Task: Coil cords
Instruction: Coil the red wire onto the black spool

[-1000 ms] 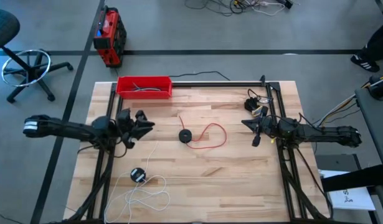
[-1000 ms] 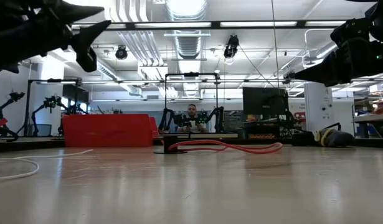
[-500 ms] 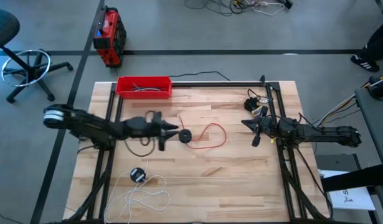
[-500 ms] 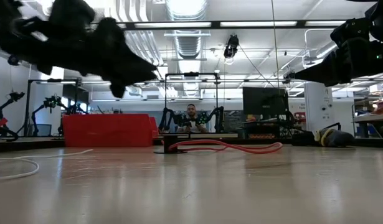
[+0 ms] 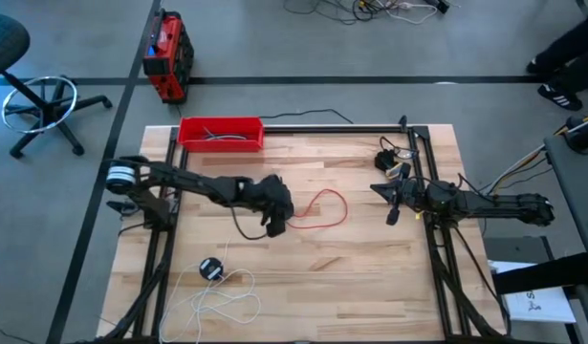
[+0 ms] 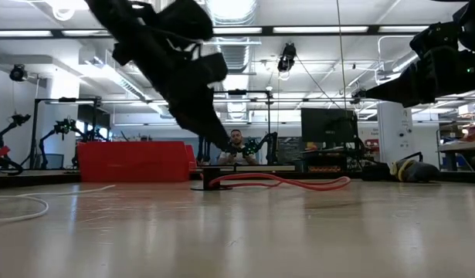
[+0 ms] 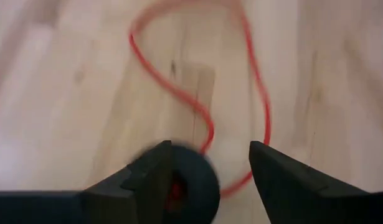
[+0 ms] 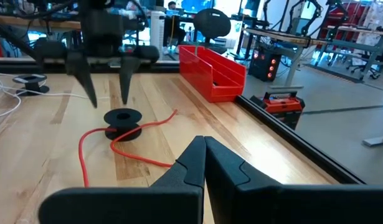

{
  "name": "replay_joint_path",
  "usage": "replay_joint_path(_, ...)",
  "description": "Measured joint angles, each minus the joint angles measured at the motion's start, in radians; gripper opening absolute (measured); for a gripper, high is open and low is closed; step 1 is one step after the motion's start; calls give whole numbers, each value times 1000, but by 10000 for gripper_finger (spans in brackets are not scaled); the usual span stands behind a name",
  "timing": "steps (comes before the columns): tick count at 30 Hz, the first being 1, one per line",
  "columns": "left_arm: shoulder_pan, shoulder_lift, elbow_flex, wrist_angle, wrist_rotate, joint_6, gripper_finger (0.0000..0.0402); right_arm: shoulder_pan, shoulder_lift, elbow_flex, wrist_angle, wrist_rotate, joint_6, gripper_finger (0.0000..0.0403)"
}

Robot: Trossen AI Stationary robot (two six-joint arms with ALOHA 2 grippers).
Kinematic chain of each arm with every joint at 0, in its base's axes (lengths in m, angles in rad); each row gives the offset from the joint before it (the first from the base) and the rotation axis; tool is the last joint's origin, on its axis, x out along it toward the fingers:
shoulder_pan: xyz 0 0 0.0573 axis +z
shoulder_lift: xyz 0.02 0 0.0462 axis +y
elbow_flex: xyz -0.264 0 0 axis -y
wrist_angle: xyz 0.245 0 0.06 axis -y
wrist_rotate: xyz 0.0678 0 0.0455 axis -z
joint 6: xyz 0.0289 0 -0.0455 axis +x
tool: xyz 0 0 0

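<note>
The red cord lies in a loose loop at mid-table, ending in its black disc. My left gripper hangs open just above that disc, fingers pointing down, one on each side and clear of it. In the right wrist view the left gripper shows a gap above the disc. The white cord lies tangled near the front left edge beside its own black disc. My right gripper waits shut at the table's right side.
A red tray holding dark grey cables stands at the far left edge. Black frame rails run along the table's left and right sides. Bare wood lies between the red cord and the near edge. A person sits far behind the table.
My left gripper has swept from the table's left side toward the right, reached the red cord's disc, and tipped its fingers downward over it. Both cords lie where they were.
</note>
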Motion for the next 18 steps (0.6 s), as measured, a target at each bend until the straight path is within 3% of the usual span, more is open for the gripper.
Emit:
replay_joint_path(6, -22, 78, 91, -170, 9, 60, 214, 0, 0, 0, 0, 0, 0, 0)
replay_joint_path(18, -21, 71, 81, -202, -31, 154, 176, 0, 0, 0, 0, 0, 0, 0)
